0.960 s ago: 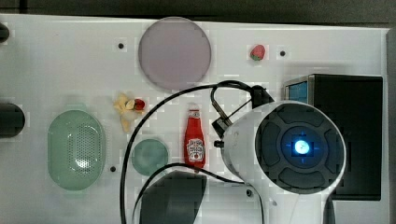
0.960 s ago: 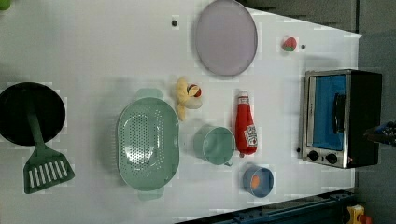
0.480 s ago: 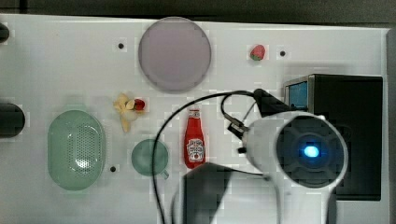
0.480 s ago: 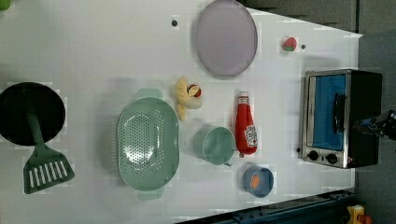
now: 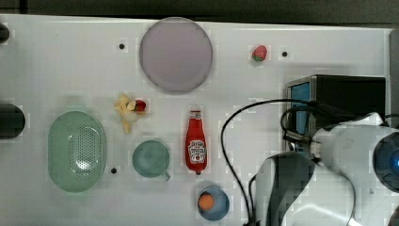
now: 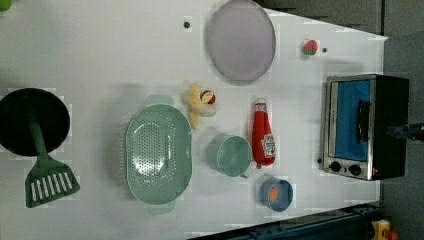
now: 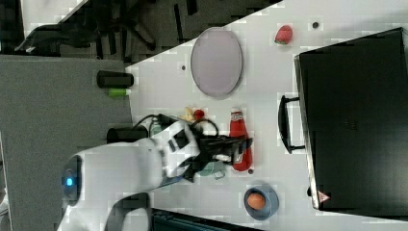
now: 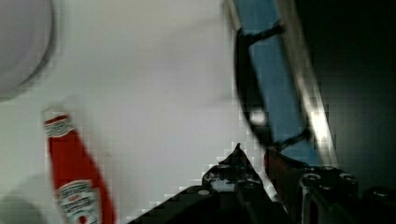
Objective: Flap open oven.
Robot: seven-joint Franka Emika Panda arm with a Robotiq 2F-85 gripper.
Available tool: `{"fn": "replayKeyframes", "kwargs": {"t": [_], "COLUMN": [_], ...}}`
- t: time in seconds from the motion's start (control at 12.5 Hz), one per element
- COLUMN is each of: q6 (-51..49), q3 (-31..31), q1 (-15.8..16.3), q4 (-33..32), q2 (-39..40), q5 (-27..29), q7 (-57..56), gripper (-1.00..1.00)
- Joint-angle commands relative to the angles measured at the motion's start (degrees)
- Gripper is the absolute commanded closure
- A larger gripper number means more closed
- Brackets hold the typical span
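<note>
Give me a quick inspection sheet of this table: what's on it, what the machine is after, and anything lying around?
Surface: white table, flat and evenly lit.
Job's things: oven at the left view's right; glass door shut, black handle untouched.
Clutter: ketchup bottle lying flat, green colander, green cup, lilac plate, strawberry, blue bowl with an orange item, black pan, green spatula.
Grippers: gripper near the ketchup bottle in the right view, short of the handle, holding nothing.
Cables: black cable loops from the arm.
Surroundings: grey floor; dark clutter behind in the right view.
</note>
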Motion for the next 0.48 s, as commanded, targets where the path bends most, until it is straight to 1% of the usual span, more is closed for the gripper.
{"fn": "replayKeyframes", "kwargs": {"t": [0.08,0.24,0.48], "q6": [4.1,6.4,7.1], "q3": [-1.4,-3.2,-4.4], "q1": [0.3,0.2,0.2], "q4": [0.4,0.4,0.4], "q2": [2.5,5.3,9.0], "q5": [0.1,0.1,0.3], "q7": [-15.7,-15.9,-15.9], "gripper": [0.65,0.65,0.65]}}
